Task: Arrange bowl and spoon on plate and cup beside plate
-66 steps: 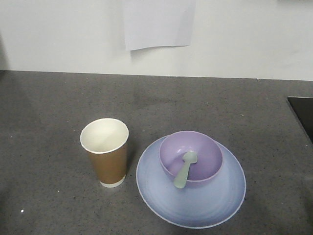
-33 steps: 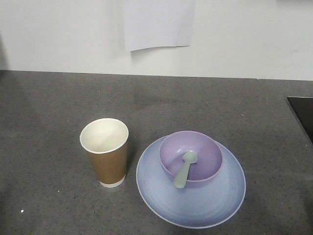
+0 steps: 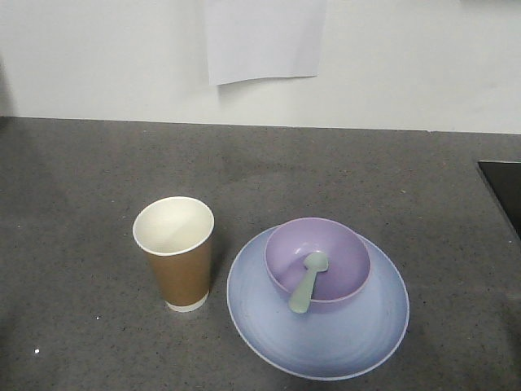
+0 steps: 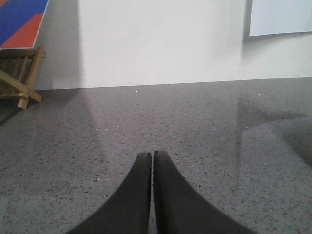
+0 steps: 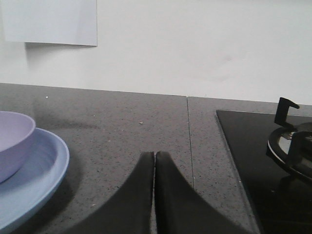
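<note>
The pale mint-green plastic spoon (image 3: 308, 282) is being cradled in the round lavender plastic bowl (image 3: 318, 261) on the pale blue plate (image 3: 326, 342), handle towards 7 o'clock. The brown paper cup (image 3: 176, 254) is standing just beside, at 9 o'clock. Both the left hand (image 4: 151, 157) and right hand (image 5: 155, 156) are being kept clenched, empty, well apart; the plate is lying at 9 o'clock of the nearer right hand.

I am working at a kitchen counter. The dark grey speckled stone worktop (image 3: 342, 171) runs back to a plain white wall (image 3: 407, 65), and in my right wrist view a black glass hob (image 5: 243, 161) is set into it, with a gas burner and black pan support (image 5: 292, 146) on top. A wooden rack (image 4: 19, 78) stands by the wall on my left.
</note>
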You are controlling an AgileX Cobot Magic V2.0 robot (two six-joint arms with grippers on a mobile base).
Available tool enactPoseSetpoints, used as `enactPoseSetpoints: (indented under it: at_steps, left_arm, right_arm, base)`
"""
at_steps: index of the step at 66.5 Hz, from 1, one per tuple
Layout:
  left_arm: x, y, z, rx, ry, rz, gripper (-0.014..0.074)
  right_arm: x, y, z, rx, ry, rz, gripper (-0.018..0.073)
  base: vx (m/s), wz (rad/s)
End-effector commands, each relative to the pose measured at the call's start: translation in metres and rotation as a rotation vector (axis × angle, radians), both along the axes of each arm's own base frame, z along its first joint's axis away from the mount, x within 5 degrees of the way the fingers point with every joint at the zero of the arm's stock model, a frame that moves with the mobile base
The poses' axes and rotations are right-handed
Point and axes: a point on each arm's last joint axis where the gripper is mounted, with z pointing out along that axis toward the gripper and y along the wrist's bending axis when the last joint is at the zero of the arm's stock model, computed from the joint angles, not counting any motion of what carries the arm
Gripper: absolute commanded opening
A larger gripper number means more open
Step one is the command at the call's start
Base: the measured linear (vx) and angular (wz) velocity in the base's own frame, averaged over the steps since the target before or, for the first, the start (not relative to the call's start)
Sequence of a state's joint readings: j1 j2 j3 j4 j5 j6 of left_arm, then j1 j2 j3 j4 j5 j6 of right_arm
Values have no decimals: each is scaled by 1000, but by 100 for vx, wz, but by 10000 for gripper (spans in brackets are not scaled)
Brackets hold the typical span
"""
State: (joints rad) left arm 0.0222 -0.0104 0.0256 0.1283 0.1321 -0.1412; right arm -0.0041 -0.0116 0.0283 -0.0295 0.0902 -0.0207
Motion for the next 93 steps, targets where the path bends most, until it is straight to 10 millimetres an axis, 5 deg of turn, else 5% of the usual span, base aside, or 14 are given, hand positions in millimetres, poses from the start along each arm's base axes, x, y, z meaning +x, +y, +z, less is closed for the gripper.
enactPoseSetpoints:
  at_steps: [1,93]
  left_arm:
    - [-1,-1,9,-10,-79,-7,-8]
    - [-1,-1,9,-10,-79,-7,-8]
  right_arm:
    - [-1,-3,7,2,-90,-48,-3]
    - [-1,-3,9,16,-107,-58,-3]
  base:
    - [0,0]
    - [0,0]
